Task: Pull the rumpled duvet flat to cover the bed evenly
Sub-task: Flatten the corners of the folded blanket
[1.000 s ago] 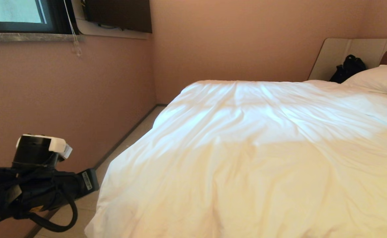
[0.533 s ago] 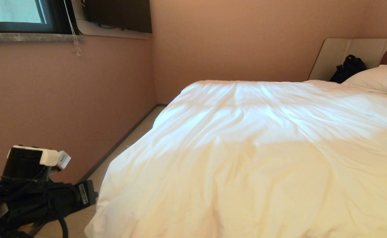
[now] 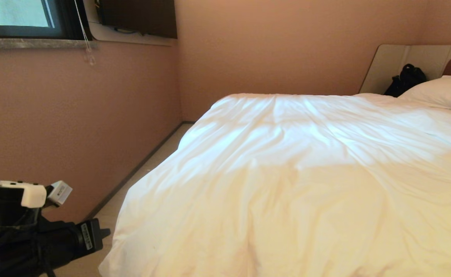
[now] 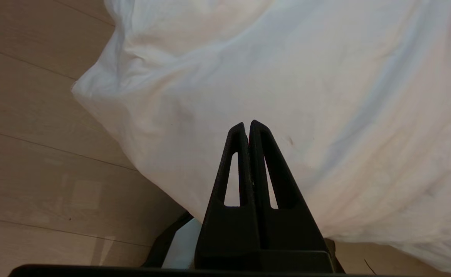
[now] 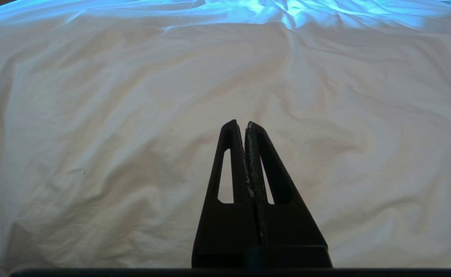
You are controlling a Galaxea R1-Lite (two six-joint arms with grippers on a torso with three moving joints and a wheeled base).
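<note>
The duvet [image 4: 287, 69] hangs below the left tool [image 4: 247, 125], whose fingers are pressed together on nothing, above the quilt's corner beside the wooden floor [image 4: 36, 154]. The right tool [image 5: 240, 125], likewise closed and empty, hangs over the creased white cover. In the head view the duvet spreads across the bed [image 3: 406, 61], reaching a pillow [image 3: 441, 92] by the headboard; the left arm [image 3: 25, 234] sits low at the bed's corner.

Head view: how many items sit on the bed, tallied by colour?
White: 2, the duvet and one pillow
Black: 1, a bag by the headboard
Total: 3
</note>
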